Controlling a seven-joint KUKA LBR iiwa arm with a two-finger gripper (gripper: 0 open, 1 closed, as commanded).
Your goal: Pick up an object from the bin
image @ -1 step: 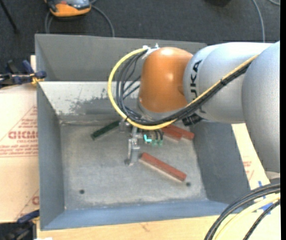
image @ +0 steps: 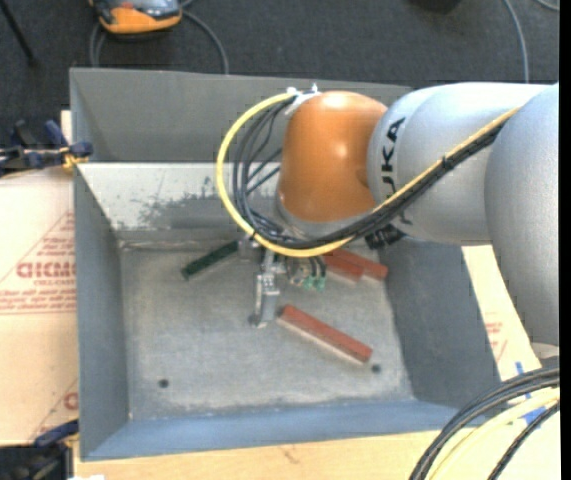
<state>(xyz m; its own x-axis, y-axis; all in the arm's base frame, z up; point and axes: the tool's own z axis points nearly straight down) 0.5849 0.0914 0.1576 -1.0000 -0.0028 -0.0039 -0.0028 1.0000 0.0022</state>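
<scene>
My gripper [image: 262,313] reaches down into the middle of the bin, one metal finger showing with its tip near the floor. Just right of that tip lies a long red-brown bar [image: 325,334], slanting down to the right. A second red-brown bar [image: 358,266] lies behind it, partly under the arm. A small green piece [image: 313,282] sits beside the finger, under the wrist. To the left at the back lies a dark green flat stick [image: 210,260]. Nothing shows between the fingers.
The orange wrist cover and yellow and black cables hang over the bin's back centre and hide what lies beneath. A small dark speck [image: 164,384] lies at the front left of the bin floor.
</scene>
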